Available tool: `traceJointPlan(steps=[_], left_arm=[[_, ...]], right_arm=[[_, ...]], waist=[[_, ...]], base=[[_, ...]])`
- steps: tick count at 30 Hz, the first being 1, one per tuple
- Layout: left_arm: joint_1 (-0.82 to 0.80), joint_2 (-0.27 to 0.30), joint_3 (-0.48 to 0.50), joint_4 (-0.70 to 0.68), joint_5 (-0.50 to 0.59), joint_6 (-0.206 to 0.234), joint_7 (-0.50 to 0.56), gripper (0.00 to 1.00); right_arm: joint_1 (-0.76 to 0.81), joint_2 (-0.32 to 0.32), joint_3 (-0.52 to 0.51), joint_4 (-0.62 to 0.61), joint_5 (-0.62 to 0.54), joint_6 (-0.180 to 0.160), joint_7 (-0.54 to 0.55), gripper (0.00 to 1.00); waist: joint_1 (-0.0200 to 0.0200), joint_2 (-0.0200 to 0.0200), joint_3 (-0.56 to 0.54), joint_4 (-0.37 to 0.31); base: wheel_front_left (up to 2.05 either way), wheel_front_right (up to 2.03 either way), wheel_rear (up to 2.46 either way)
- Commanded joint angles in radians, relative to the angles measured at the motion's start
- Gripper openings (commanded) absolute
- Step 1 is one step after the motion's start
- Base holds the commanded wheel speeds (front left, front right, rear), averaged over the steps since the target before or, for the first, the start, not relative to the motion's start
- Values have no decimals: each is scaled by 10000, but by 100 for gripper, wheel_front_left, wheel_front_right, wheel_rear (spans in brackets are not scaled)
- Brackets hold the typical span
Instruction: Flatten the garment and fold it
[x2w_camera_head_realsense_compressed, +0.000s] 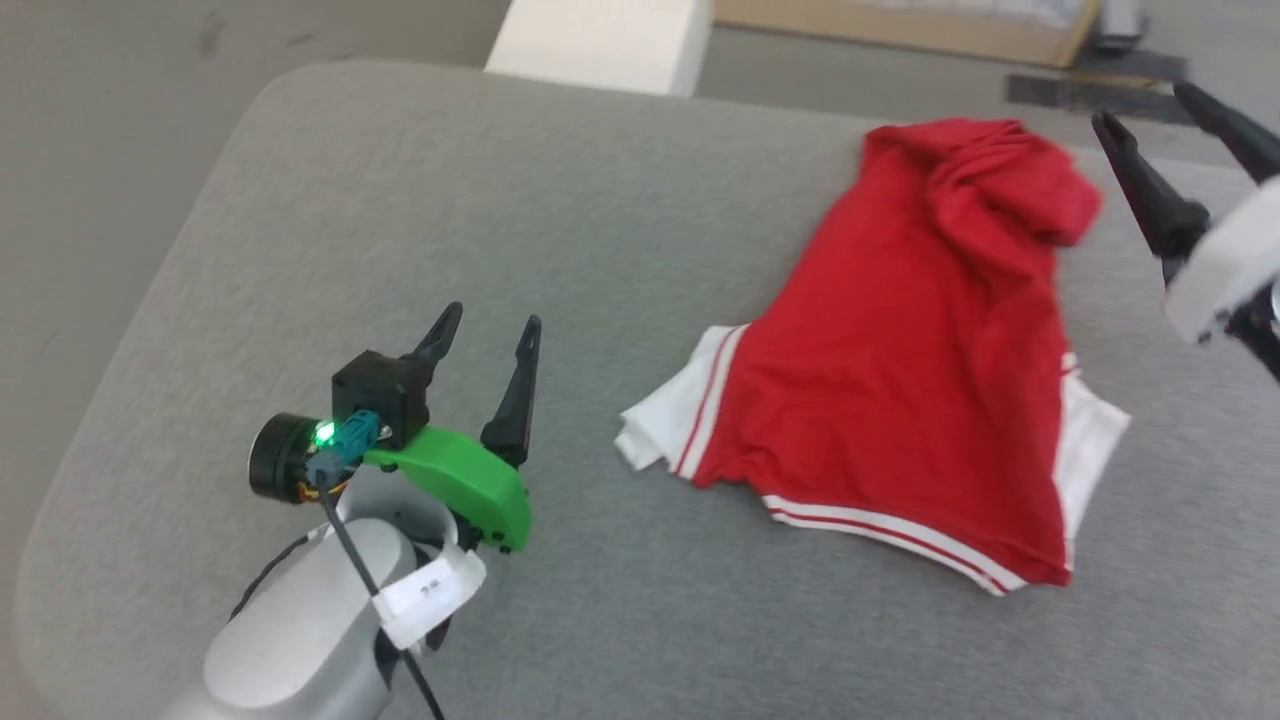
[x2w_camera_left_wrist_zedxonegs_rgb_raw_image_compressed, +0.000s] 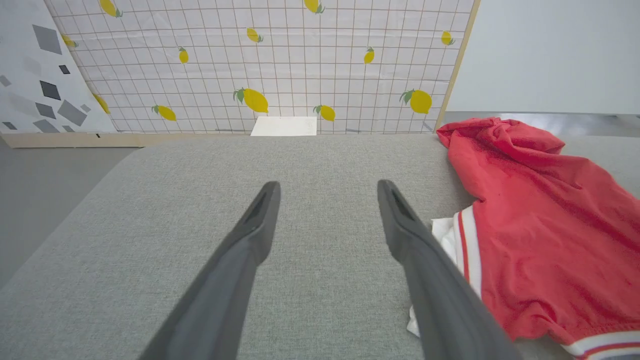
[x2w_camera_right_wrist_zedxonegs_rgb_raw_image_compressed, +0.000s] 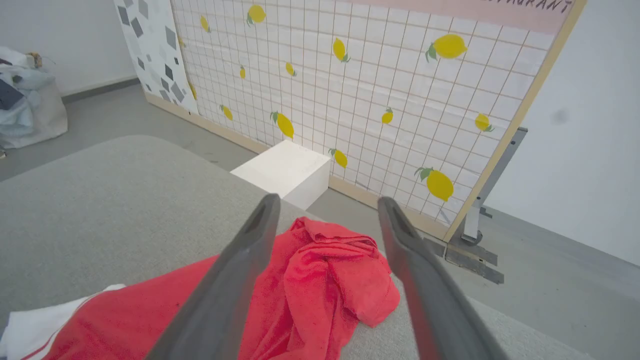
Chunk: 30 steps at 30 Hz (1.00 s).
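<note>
The red jersey (x2w_camera_head_realsense_compressed: 920, 340) lies crumpled on the grey table (x2w_camera_head_realsense_compressed: 500, 200), right of centre, its far end bunched into folds (x2w_camera_right_wrist_zedxonegs_rgb_raw_image_compressed: 330, 280). White lining and striped trim show along its near and left edges (x2w_camera_left_wrist_zedxonegs_rgb_raw_image_compressed: 465, 235). No lettering or number shows. My left gripper (x2w_camera_head_realsense_compressed: 490, 330) stands open over bare table, left of the jersey and apart from it, nothing between its fingers (x2w_camera_left_wrist_zedxonegs_rgb_raw_image_compressed: 260, 220). My right gripper (x2w_camera_head_realsense_compressed: 1150, 110) is open at the right edge, raised beside the bunched far end, holding nothing.
A white box (x2w_camera_head_realsense_compressed: 600, 40) stands on the floor beyond the table's far edge. A lemon-patterned grid panel (x2w_camera_right_wrist_zedxonegs_rgb_raw_image_compressed: 380, 90) stands behind it. A bag of cloth (x2w_camera_right_wrist_zedxonegs_rgb_raw_image_compressed: 25, 105) sits on the floor far left in the right wrist view.
</note>
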Motion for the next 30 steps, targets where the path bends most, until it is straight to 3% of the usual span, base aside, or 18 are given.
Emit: traceJointPlan(steps=[1,7,11,15,22,26,30], left_arm=[[141,140,76,-57,-119,49,78,100],[462,552,0,-203,-443,26,765,100],[708,790,49,-386,-604,136,978,100],[891,883,191,-585,-702,265,853,100],[1058,919,232,-645,-697,325,622,100],[766,1027,-150,-615,-804,164,1691,100],[57,1155,-652,-477,-1168,-60,3801,100]], right_arm=[[492,-15,-226,-282,-43,-15,-189,100],[2758,289,-1590,-1880,-1162,-15,-249,100],[4289,1292,-3261,-3106,-1844,-15,-30,100],[5859,2771,-4829,-4530,-2626,-15,196,100],[7812,4614,-5883,-6032,-3929,-15,353,100],[8328,5221,-6085,-6470,-4422,-15,572,100],[8454,5350,-6110,-6754,-4694,-15,744,100]], waist=[[1,-1,-520,-633],[1,-1,-673,-1151],[1,-1,-723,-1479],[1,-1,-726,-1731],[1,-1,-590,-1978],[1,-1,-338,-2132],[1,-1,-13,-2316]], base=[[0,0,0],[0,0,0],[0,0,0],[0,0,0],[0,0,0],[0,0,0],[0,0,0]])
